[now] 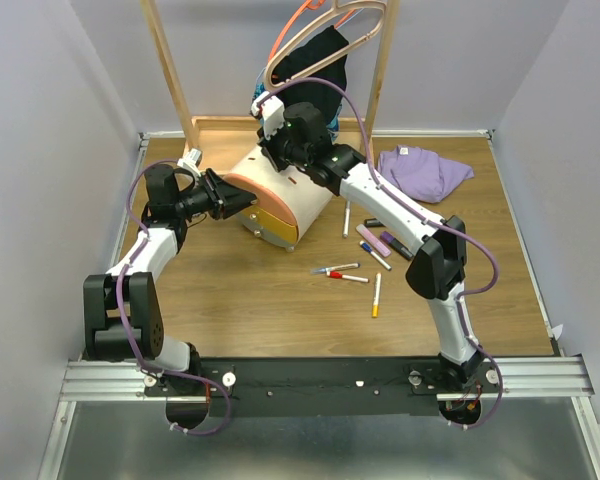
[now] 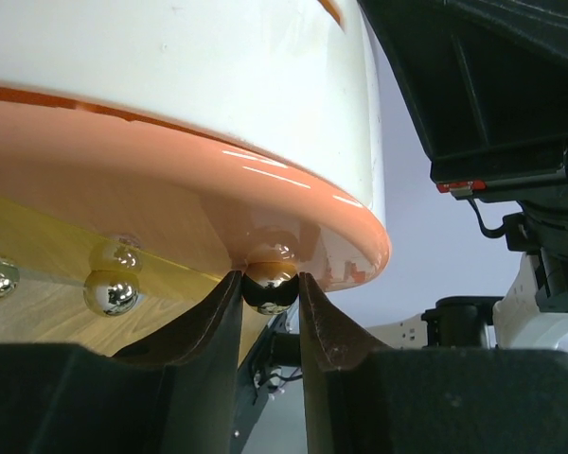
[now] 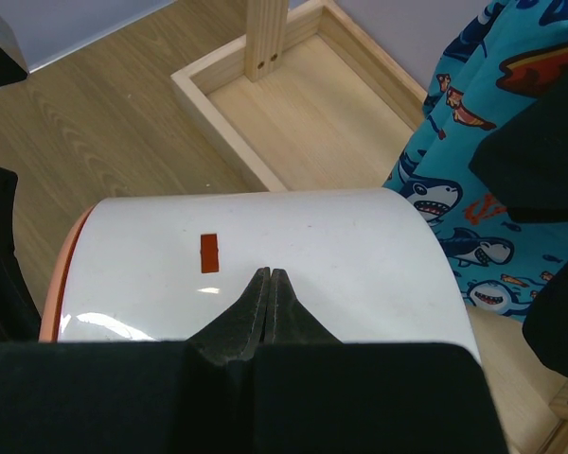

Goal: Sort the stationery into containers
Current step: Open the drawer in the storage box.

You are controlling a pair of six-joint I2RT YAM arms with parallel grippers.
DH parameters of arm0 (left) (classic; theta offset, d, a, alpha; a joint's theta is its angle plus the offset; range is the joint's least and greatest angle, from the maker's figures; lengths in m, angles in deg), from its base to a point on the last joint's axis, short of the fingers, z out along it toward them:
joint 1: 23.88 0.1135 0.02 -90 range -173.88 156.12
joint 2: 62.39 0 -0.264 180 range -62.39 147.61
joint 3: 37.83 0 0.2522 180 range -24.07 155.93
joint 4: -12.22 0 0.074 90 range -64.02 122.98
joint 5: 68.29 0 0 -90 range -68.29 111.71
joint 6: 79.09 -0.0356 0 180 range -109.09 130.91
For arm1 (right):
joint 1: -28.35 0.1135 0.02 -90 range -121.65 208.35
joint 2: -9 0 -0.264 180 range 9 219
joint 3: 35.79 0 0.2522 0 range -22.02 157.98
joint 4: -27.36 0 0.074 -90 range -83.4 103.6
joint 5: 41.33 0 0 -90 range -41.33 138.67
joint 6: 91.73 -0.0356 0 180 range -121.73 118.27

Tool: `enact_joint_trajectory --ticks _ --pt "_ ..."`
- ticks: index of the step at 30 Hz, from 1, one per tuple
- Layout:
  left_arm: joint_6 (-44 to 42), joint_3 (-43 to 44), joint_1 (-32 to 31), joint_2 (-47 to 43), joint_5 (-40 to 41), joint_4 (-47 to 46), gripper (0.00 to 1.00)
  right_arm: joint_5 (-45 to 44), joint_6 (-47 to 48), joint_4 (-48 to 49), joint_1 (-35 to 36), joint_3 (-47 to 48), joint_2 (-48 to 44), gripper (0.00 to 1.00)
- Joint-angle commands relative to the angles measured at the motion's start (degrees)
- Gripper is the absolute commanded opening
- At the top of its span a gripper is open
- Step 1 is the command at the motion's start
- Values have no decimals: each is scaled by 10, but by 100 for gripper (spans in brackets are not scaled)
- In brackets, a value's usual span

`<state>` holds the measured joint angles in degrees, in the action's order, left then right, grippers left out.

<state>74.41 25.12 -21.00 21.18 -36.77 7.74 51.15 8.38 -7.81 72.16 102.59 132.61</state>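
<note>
My left gripper (image 2: 269,277) pinches the orange drawer's (image 2: 123,161) chrome knob (image 2: 270,289). My right gripper (image 3: 268,273) is pressed together, cream chest (image 3: 341,236) directly beneath.

The cream chest (image 1: 280,205) is blocking the far middle of the worktop (image 1: 230,305), the left tool (image 2: 270,284) clasping its drawer knob (image 2: 270,288), the closed right tool (image 3: 268,282) resting on top. A wooden rack (image 1: 170,80) is walling the far edge. Pens (image 1: 350,276) are littering right of centre; a purple cloth (image 1: 425,170) is lying toward the far right corner. The near edge is lying open.
</note>
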Motion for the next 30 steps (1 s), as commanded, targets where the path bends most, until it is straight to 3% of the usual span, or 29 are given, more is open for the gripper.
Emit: enact_joint_trajectory --ticks 1,30 --pt "-5 5 6 -18 -31 2 32 -2 7 -123 3 -22 56 1" --pt "-50 -98 83 -136 -70 86 28 -12 23 -121 3 -25 61 1"
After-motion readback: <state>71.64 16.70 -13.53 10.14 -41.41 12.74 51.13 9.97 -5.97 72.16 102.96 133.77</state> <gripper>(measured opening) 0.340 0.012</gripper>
